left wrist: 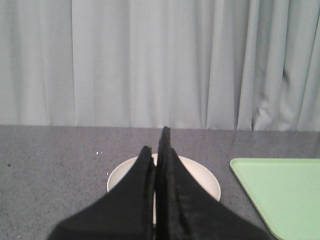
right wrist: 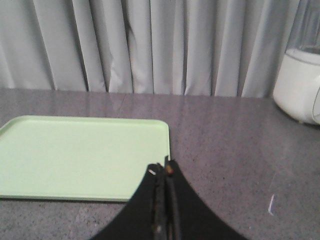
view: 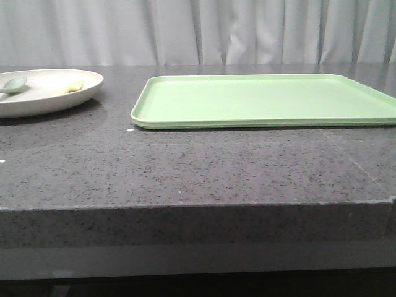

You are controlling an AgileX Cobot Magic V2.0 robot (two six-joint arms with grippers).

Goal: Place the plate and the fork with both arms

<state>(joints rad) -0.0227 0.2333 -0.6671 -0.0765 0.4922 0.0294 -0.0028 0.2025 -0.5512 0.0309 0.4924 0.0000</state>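
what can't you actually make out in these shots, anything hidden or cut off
- Plate: front view, its left part is cut off by the picture's edge; left wrist view, its middle is hidden behind the shut left gripper.
- Fork: front view, only a small pale-yellow bit shows above the plate's rim; tines too small to tell.
- Spoon: front view, handle cut off by the edge.
- White appliance: right wrist view, cut off by the edge.
- Tray: front view, right end cut off.

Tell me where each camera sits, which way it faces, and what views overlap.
Front: low at the counter edge, facing the curtain; plate, tray; no robot parts.
Left wrist: behind the shut left gripper, facing the plate.
Right wrist: behind the shut right gripper, beside a white appliance.
All share the tray.
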